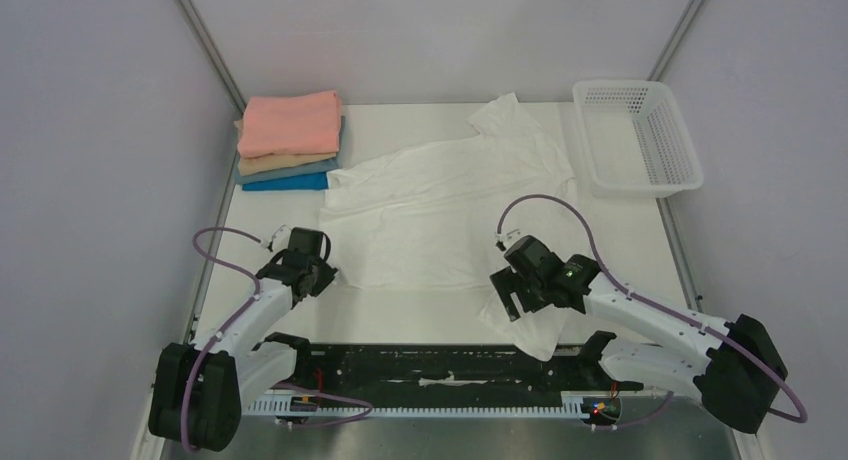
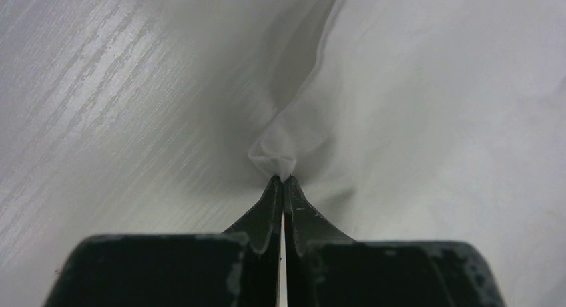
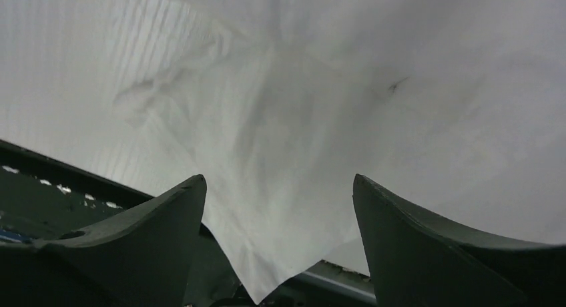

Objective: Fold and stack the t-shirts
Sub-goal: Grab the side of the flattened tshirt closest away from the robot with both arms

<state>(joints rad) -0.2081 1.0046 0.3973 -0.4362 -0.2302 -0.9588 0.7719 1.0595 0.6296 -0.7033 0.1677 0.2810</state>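
The white t-shirt [image 1: 440,200] lies spread and rumpled across the middle of the tabletop [image 1: 400,305] in the overhead view. Its body lies up-frame from both arms, and one loose flap trails down towards the lower centre-right, past the near edge. The left tool [image 1: 326,274] sits at the cloth's lower-left corner. In the left wrist view its jaws are pressed together on a small puckered pinch of the shirt's edge [image 2: 284,180], with bare tabletop to the left of the pinch and cloth fanning away up and to the right. The right tool [image 1: 508,306] hangs over the trailing flap with its jaws standing apart. Its wrist view shows the flap's pointed corner between the two fingers [image 3: 279,180], with nothing gripped. So the garment's near edge runs left to right between the two tools, one end pinned and the other merely straddled. Any lift or fold likely depends on the right side closing on that corner first. The folded stack [image 1: 290,140] waits at upper left, nearer the left arm. The basket [image 1: 640,185] stands at upper right.
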